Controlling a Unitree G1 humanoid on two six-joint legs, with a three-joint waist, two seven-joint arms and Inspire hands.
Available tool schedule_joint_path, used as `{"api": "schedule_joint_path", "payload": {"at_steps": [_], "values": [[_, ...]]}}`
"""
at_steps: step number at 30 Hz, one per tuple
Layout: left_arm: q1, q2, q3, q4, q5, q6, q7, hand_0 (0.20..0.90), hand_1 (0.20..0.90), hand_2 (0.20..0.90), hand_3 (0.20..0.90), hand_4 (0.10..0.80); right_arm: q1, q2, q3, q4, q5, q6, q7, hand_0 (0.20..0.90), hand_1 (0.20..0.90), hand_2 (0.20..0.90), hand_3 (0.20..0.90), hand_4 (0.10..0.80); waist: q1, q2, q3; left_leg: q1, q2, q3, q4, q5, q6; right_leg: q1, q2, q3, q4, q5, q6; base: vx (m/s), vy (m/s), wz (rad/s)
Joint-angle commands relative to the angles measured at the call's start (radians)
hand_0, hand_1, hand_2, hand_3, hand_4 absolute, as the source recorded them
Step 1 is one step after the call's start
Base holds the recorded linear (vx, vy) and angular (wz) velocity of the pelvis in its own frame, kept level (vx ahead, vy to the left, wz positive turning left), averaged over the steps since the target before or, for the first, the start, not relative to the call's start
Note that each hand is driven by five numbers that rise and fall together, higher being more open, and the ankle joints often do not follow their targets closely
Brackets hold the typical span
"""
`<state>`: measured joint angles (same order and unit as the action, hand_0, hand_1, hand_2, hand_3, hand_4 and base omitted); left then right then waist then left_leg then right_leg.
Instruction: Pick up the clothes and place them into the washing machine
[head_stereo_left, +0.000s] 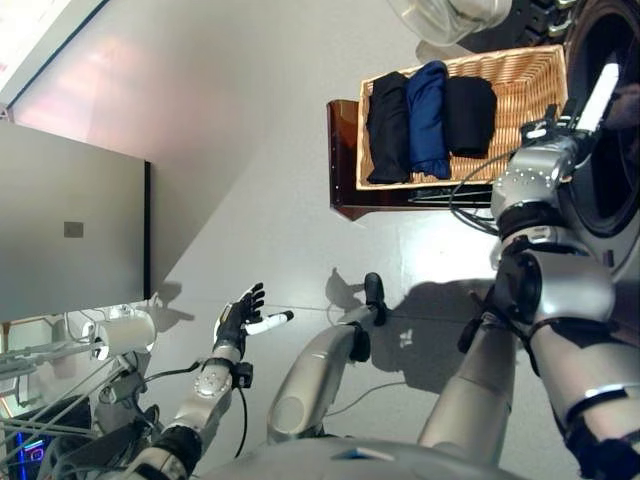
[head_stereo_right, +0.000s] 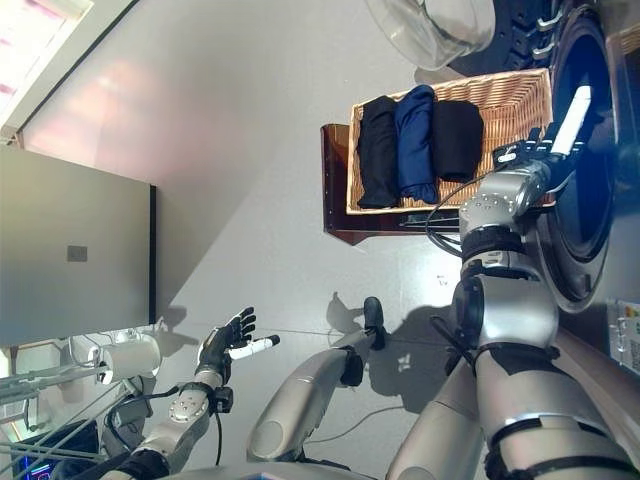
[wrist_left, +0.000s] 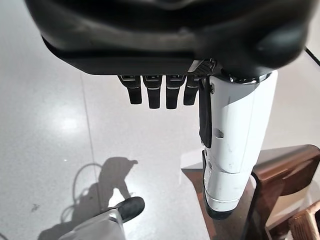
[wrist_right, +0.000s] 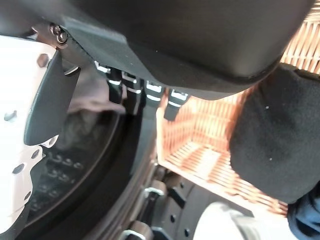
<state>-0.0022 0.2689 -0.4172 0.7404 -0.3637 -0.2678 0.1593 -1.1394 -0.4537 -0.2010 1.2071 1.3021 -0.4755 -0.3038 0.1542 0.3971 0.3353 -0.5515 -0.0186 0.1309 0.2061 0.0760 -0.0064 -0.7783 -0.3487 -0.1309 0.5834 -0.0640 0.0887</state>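
A wicker basket (head_stereo_left: 520, 62) on a dark wooden stand (head_stereo_left: 340, 160) holds three folded garments side by side: a black one (head_stereo_left: 388, 125), a blue one (head_stereo_left: 428, 118) and another black one (head_stereo_left: 470, 115). Beside it stands the washing machine (head_stereo_right: 585, 200) with its drum open. My right hand (head_stereo_left: 580, 115) hovers at the drum's mouth, fingers straight, holding nothing. In the right wrist view a pale cloth (wrist_right: 90, 102) shows inside the drum past the fingers, with the black garment (wrist_right: 275, 135) close by. My left hand (head_stereo_left: 240, 318) hangs open over the floor, far from the basket.
The machine's round glass door (head_stereo_left: 450, 15) stands swung open beyond the basket. A large grey panel (head_stereo_left: 70, 230) lies off to the left. A cluttered stand with a white roll (head_stereo_left: 125, 335) sits near my left arm. Bare grey floor lies between them.
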Motion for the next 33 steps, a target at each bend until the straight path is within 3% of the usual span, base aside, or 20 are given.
{"api": "schedule_joint_path", "payload": {"at_steps": [1,3,4,5,7,8,10,12,17,33], "values": [[-0.011,0.046,0.020,0.046,0.002,-0.027,0.030,0.900,0.900,0.900,0.900,0.800,-0.033,-0.060,0.094,-0.034,-0.162,0.031,0.021,0.900,0.900,0.900,0.900,0.800,0.012,-0.005,-0.020,-0.043,0.009,-0.027,0.098,-0.138,-0.079,0.116,0.027,-0.018,-0.132,-0.052,0.047,0.000,0.000,0.00],[-0.009,0.051,0.026,0.048,0.002,-0.033,0.034,0.900,0.900,0.900,0.900,0.800,-0.029,-0.083,0.172,0.005,-0.333,0.099,-0.020,0.900,0.900,0.900,0.900,0.800,0.005,-0.021,-0.011,-0.045,0.011,-0.019,0.087,-0.110,-0.074,0.117,0.032,-0.027,-0.150,-0.016,0.037,-0.055,0.006,0.00],[-0.011,0.052,0.028,0.050,0.006,-0.033,0.036,0.900,0.900,0.900,0.900,0.800,-0.032,-0.086,0.191,0.009,-0.363,0.108,-0.039,0.900,0.900,0.900,0.900,0.800,0.003,-0.028,-0.015,-0.035,0.012,-0.025,0.085,-0.130,-0.079,0.127,0.035,-0.021,-0.152,-0.035,0.043,-0.126,-0.002,-0.02],[-0.010,0.055,0.031,0.048,0.009,-0.037,0.039,0.900,0.900,0.900,0.900,0.800,-0.039,-0.093,0.219,0.015,-0.424,0.136,-0.062,0.900,0.900,0.900,0.900,0.800,-0.006,-0.033,-0.003,-0.042,0.015,-0.019,0.080,-0.103,-0.074,0.122,0.037,-0.029,-0.166,-0.003,0.034,-0.034,-0.019,-0.03],[-0.008,0.068,0.044,0.044,0.012,-0.041,0.046,0.900,0.900,0.900,0.900,0.800,-0.074,-0.125,0.323,0.077,-0.663,0.224,-0.135,0.900,0.900,0.900,0.900,0.800,-0.014,-0.057,0.004,-0.037,0.019,-0.016,0.068,-0.096,-0.073,0.132,0.047,-0.031,-0.192,0.015,0.032,-0.047,-0.036,-0.01],[-0.012,0.079,0.047,0.035,0.016,-0.043,0.060,0.900,0.900,0.900,0.900,0.800,-0.096,-0.136,0.401,0.130,-0.774,0.292,-0.132,0.900,0.900,0.900,0.900,0.800,-0.015,-0.082,0.005,-0.027,0.022,-0.021,0.068,-0.120,-0.079,0.147,0.056,-0.030,-0.199,-0.005,0.039,0.053,-0.066,-0.01],[-0.009,0.092,0.055,-0.001,0.016,-0.049,0.071,0.900,0.900,0.900,0.900,0.800,-0.126,-0.136,0.474,0.159,-0.877,0.335,-0.131,0.900,0.900,0.900,0.900,0.800,-0.014,-0.100,0.008,-0.033,0.025,-0.025,0.070,-0.117,-0.078,0.151,0.061,-0.036,-0.210,0.005,0.037,-0.030,-0.041,-0.05],[-0.003,0.099,0.068,-0.031,0.007,-0.055,0.080,0.900,0.900,0.900,0.900,0.800,-0.131,-0.138,0.489,0.174,-0.904,0.356,-0.135,0.900,0.900,0.900,0.900,0.800,-0.016,-0.115,0.016,-0.052,0.027,-0.026,0.068,-0.086,-0.071,0.144,0.064,-0.046,-0.229,0.040,0.028,-0.109,-0.017,-0.05],[-0.012,0.109,0.082,-0.050,-0.005,-0.057,0.092,0.900,0.900,0.900,0.900,0.800,-0.123,-0.137,0.511,0.251,-0.969,0.393,-0.122,0.900,0.900,0.900,0.900,0.800,-0.007,-0.149,0.023,-0.052,0.034,-0.047,0.078,-0.114,-0.078,0.162,0.072,-0.057,-0.225,0.011,0.036,0.062,-0.035,-0.06],[-0.014,0.150,0.144,-0.259,-0.057,-0.085,0.116,0.900,0.900,0.900,0.900,0.800,-0.082,-0.149,0.468,0.290,-0.958,0.411,-0.112,0.900,0.900,0.900,0.900,0.800,0.045,-0.180,0.066,-0.132,0.030,-0.072,0.122,-0.120,-0.070,0.123,0.061,-0.079,-0.199,0.000,0.036,0.013,0.005,0.10]]}}
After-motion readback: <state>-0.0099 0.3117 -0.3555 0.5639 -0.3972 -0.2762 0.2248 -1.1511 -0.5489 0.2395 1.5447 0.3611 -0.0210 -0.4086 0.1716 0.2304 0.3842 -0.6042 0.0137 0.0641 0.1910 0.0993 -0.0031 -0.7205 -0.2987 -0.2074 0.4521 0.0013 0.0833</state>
